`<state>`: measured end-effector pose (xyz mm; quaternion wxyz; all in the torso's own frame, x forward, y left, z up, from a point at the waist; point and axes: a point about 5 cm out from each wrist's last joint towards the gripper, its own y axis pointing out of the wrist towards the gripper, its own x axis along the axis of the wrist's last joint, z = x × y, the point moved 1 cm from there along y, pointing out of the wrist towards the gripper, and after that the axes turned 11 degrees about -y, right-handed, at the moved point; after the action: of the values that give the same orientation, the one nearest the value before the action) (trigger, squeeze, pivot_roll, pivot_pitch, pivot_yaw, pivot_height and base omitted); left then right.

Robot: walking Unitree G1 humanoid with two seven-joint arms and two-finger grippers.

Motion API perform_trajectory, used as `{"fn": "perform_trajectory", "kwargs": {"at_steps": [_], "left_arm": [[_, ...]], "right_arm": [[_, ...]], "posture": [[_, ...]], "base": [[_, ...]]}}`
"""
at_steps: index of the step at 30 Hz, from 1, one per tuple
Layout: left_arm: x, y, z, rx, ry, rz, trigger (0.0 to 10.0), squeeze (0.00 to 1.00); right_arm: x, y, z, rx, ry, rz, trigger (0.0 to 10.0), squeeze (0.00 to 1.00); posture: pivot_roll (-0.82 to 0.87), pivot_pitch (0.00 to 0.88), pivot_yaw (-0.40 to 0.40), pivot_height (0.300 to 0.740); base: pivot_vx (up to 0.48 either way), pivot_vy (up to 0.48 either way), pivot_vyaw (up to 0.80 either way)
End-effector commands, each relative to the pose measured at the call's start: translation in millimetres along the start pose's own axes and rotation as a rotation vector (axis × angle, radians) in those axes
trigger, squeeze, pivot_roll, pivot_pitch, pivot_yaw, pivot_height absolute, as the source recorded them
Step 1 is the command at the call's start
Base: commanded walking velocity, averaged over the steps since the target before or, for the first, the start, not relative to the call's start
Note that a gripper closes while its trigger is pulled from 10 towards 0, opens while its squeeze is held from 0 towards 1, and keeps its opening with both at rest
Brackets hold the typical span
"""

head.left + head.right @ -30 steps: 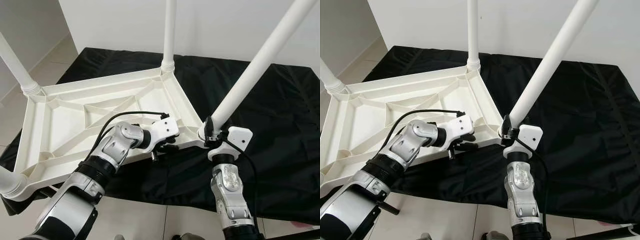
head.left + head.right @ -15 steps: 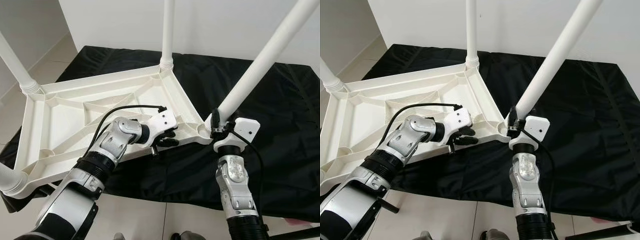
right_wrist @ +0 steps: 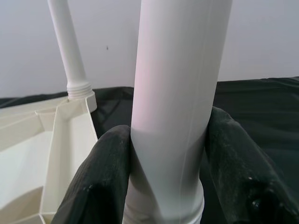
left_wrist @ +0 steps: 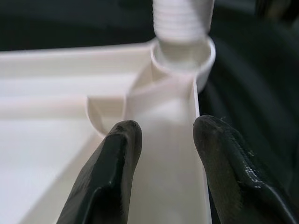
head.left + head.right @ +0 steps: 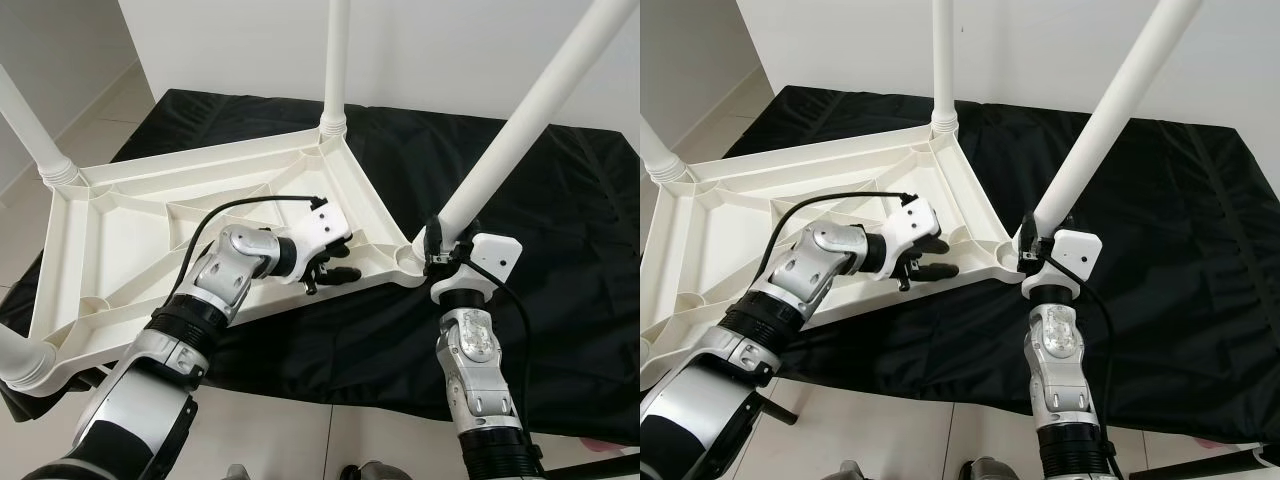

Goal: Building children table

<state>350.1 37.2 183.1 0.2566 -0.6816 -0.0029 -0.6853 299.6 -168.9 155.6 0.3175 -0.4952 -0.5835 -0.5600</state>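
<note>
A white children's table top (image 5: 130, 250) lies upside down on a black cloth, with white legs standing up from its corners. My right gripper (image 5: 432, 255) is shut on the near right leg (image 5: 520, 130), just above its corner socket (image 5: 1012, 262). In the right wrist view the leg (image 3: 177, 70) sits clamped between both fingers (image 3: 103, 177). My left gripper (image 5: 335, 275) is open over the table top's front rim, left of that corner. The left wrist view looks along the rim to the leg's threaded end (image 4: 182, 18) above the socket.
Three more legs stand at the back (image 5: 335, 60), the far left (image 5: 30, 120) and the near left corner (image 5: 15, 360). The black cloth (image 5: 560, 230) spreads to the right. Tiled floor (image 5: 300, 440) lies in front and a white wall behind.
My left gripper has risen from below the front rim to over it. The right gripper, the leg and that table corner have shifted slightly right.
</note>
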Motion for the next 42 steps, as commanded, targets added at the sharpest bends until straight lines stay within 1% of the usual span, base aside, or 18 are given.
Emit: {"fn": "perform_trajectory", "kwargs": {"at_steps": [1, 2, 4, 8, 9, 12, 15, 19, 21, 23, 26, 27, 29, 30, 38, 39, 40, 42], "left_arm": [[7.7, -1.6, 1.8, 0.01, -0.01, -0.028, 10.0, 0.0], [7.7, -1.6, 1.8, 0.01, -0.01, -0.028, 10.0, 0.0], [19.2, -3.9, 6.5, 0.02, -0.031, -0.074, 10.0, 0.0], [33.4, -6.2, 11.5, 0.032, -0.047, -0.123, 10.0, 0.0], [33.4, -6.2, 11.5, 0.032, -0.047, -0.123, 10.0, 0.0], [46.2, -6.1, 15.0, 0.043, -0.044, -0.156, 10.0, 0.0], [49.5, -5.6, 15.8, 0.047, -0.041, -0.163, 10.0, 0.0], [62.7, -1.8, 19.3, 0.072, -0.04, -0.193, 10.0, 0.0], [62.7, -1.8, 19.3, 0.072, -0.04, -0.193, 10.0, 0.0], [71.8, 1.4, 20.2, 0.084, -0.045, -0.216, 10.0, 0.0], [75.6, 2.8, 20.3, 0.087, -0.048, -0.226, 10.0, 0.0], [86.0, 4.2, 20.9, 0.095, -0.058, -0.261, 10.0, 0.0], [88.9, 4.1, 21.4, 0.097, -0.062, -0.272, 10.0, 0.0], [91.6, 3.8, 22.1, 0.095, -0.078, -0.287, 10.0, 1.0], [101.0, 4.6, 23.0, 0.096, -0.071, -0.309, 10.0, 1.0], [102.8, 5.0, 23.3, 0.1, -0.062, -0.307, 10.0, 0.98], [104.5, 5.4, 23.5, 0.102, -0.056, -0.306, 10.0, 0.0], [105.3, 5.6, 23.6, 0.103, -0.052, -0.305, 10.0, 0.0]], "right_arm": [[1.7, 2.9, -0.7, 0.009, -0.001, -0.012, 10.0, 0.0], [1.7, 2.9, -0.7, 0.009, -0.001, -0.012, 10.0, 0.0], [1.0, 8.3, -5.3, 0.026, -0.027, -0.022, 10.0, 0.0], [-0.3, 15.6, -9.9, 0.063, -0.043, -0.026, 10.0, 0.0], [-0.3, 15.6, -9.9, 0.063, -0.043, -0.026, 10.0, 0.0], [-0.3, 22.4, -10.4, 0.129, -0.043, -0.037, 10.0, 0.0], [0.8, 24.5, -10.6, 0.145, -0.044, -0.046, 10.0, 0.0], [5.9, 30.5, -5.4, 0.247, -0.015, -0.077, 10.0, 0.0], [5.9, 30.5, -5.4, 0.247, -0.015, -0.077, 10.0, 0.0], [8.5, 33.4, -0.7, 0.313, -0.001, -0.094, 10.0, 0.0], [9.4, 34.5, 0.9, 0.337, 0.001, -0.101, 10.0, 0.0], [11.8, 37.1, 5.5, 0.381, 0.006, -0.115, 10.0, 0.0], [12.3, 38.0, 6.6, 0.393, 0.006, -0.12, 10.0, 0.0], [12.6, 38.9, 7.3, 0.399, 0.006, -0.124, 10.0, 0.0], [15.1, 41.2, 13.5, 0.459, 0.023, -0.142, 10.0, 0.0], [15.6, 41.5, 14.5, 0.472, 0.023, -0.146, 10.0, 0.0], [15.9, 41.8, 15.3, 0.482, 0.026, -0.148, 10.0, 0.0], [15.9, 42.0, 15.6, 0.486, 0.028, -0.149, 10.0, 0.0]], "posture": [[-0.07, 0.029, -0.001, 0.74], [-0.07, 0.029, -0.001, 0.74], [-0.06, 0.027, -0.004, 0.74], [-0.06, 0.024, -0.009, 0.74], [-0.06, 0.024, -0.009, 0.74], [-0.05, 0.019, -0.012, 0.74], [-0.05, 0.019, -0.012, 0.74], [-0.05, 0.012, -0.015, 0.74], [-0.05, 0.012, -0.015, 0.74], [-0.06, 0.003, -0.016, 0.74], [-0.06, 0.003, -0.016, 0.74], [-0.06, 0.0, -0.018, 0.74], [-0.06, 0.0, -0.018, 0.74], [-0.06, 0.0, -0.019, 0.74], [-0.05, 0.0, -0.022, 0.74], [-0.05, 0.0, -0.023, 0.74], [-0.05, 0.0, -0.024, 0.74], [-0.05, 0.0, -0.024, 0.74]], "base": [[0.0, 0.0, 0.0], [0.0, 0.0, 0.0], [0.0, 0.0, 0.0], [0.0, 0.0, 0.0], [0.0, 0.0, 0.0], [0.0, 0.0, 0.0], [0.0, 0.0, 0.0], [0.0, 0.0, 0.0], [0.0, 0.0, 0.0], [0.0, 0.0, 0.0], [0.0, 0.0, 0.0], [0.0, 0.0, 0.0], [0.0, 0.0, 0.0], [0.0, 0.0, 0.0], [0.0, 0.0, 0.0], [0.0, 0.0, 0.0], [0.0, 0.0, 0.0], [0.0, 0.0, 0.0]]}}
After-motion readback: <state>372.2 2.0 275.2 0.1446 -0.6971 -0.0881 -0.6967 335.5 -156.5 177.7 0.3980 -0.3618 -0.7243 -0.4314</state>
